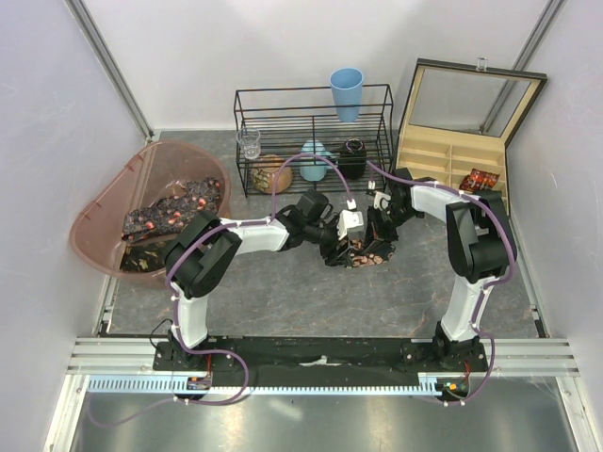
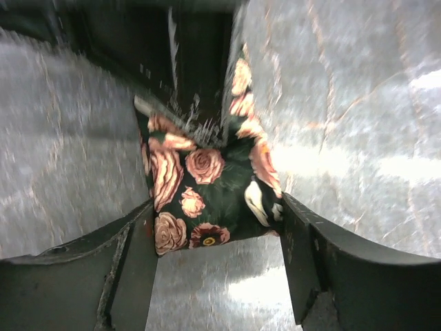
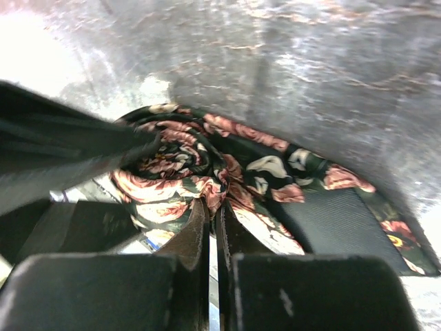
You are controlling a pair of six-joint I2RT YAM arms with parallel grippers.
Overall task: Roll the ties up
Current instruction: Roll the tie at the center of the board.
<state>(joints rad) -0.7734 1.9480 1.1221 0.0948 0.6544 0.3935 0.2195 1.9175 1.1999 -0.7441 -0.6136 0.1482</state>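
Observation:
A dark tie with pink and tan roses lies partly coiled on the grey table between both grippers. My left gripper is at its left side. In the left wrist view the jaws are wide open, with the tie's end lying between the fingertips. My right gripper comes in from the right. In the right wrist view it is shut, pinching a fold of the tie beside the coil. More ties lie in the pink tub. One rolled tie sits in the wooden box.
A black wire rack stands at the back holding a glass, bowls and a dark jar, with a blue cup on top. An open wooden compartment box stands at the back right. White walls close both sides.

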